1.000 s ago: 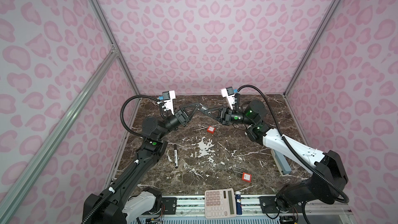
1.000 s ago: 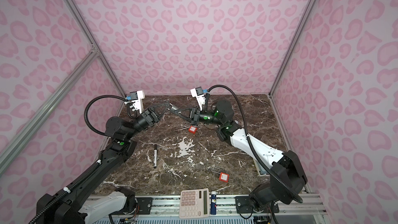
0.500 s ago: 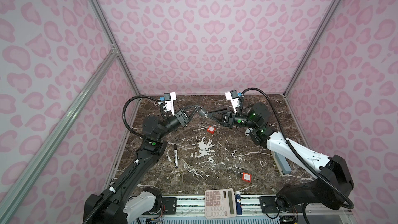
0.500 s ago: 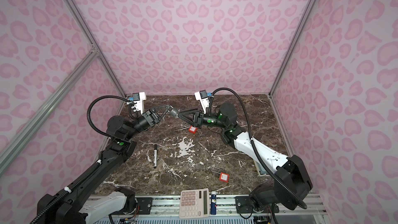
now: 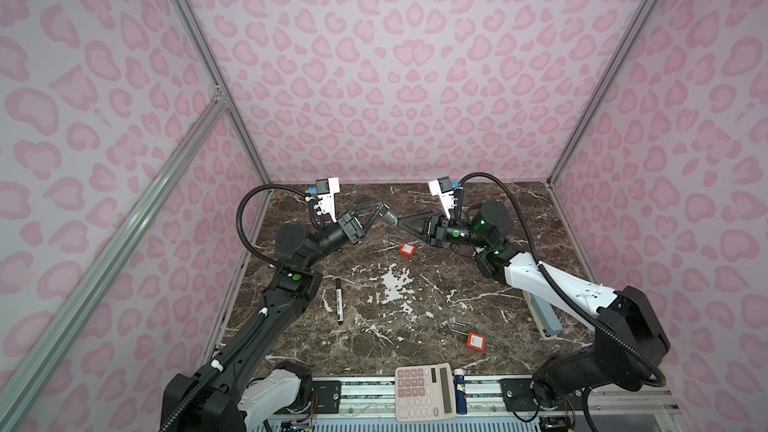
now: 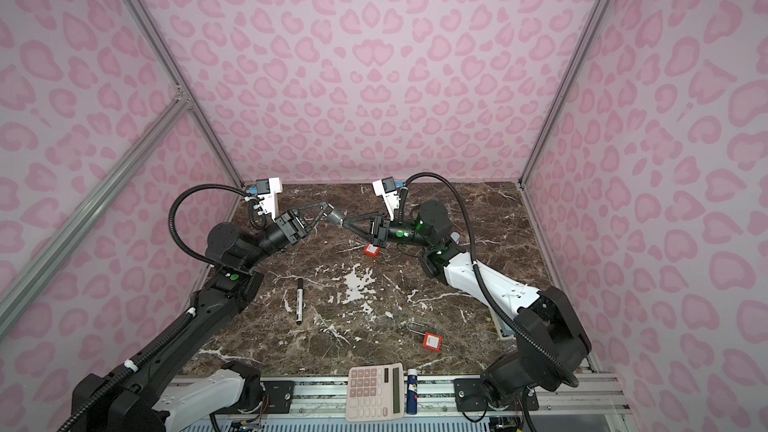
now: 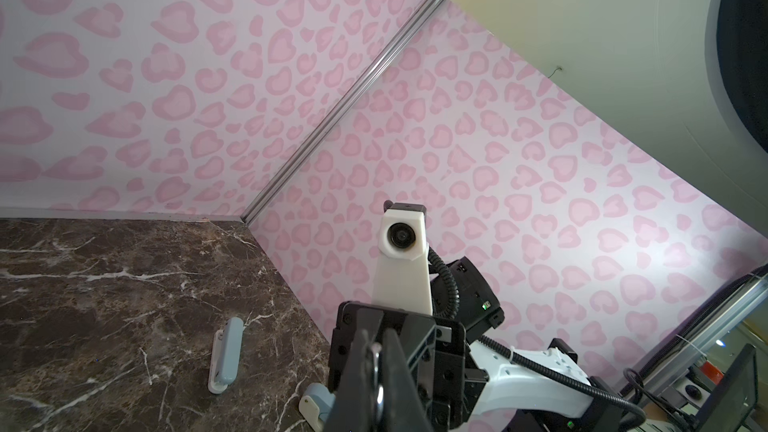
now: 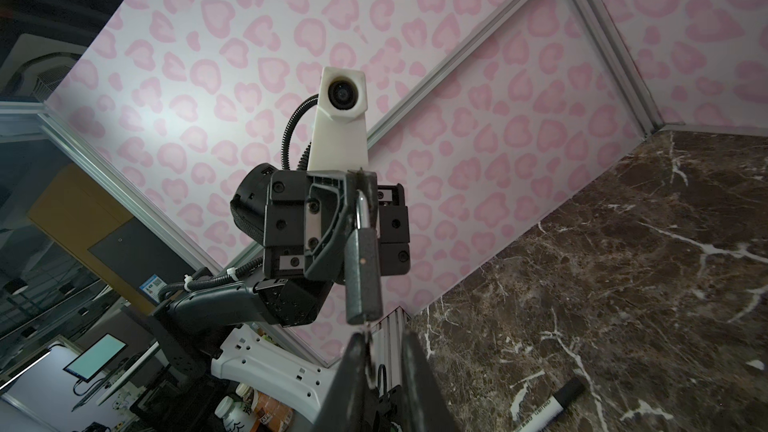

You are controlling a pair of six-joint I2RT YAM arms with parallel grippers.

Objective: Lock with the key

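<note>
Calculator (image 5: pixel 424 392) at near edge; beyond it red lock (image 5: pixel 476 341) and pen (image 5: pixel 339 300) on table (image 5: pixel 395 351). Far end, mid-air: left gripper (image 5: pixel 381 209) clamped on shackle of grey padlock (image 5: pixel 390 217). Right gripper (image 5: pixel 400 224) tips narrow around key (image 8: pixel 368 328) at the lock's base; whether it is pinched, cannot tell.

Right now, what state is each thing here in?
Grey padlock: held aloft by its shackle; locked or not, unclear.
Key: tip at the grey padlock's bottom end.
Left jaws: shut on the shackle.
Right jaws: closing around the key.
Far red padlock: lying flat.
Near red padlock: lying flat.
Marker: capped, lying flat.
Stapler: closed.
Calculator: face up.
</note>
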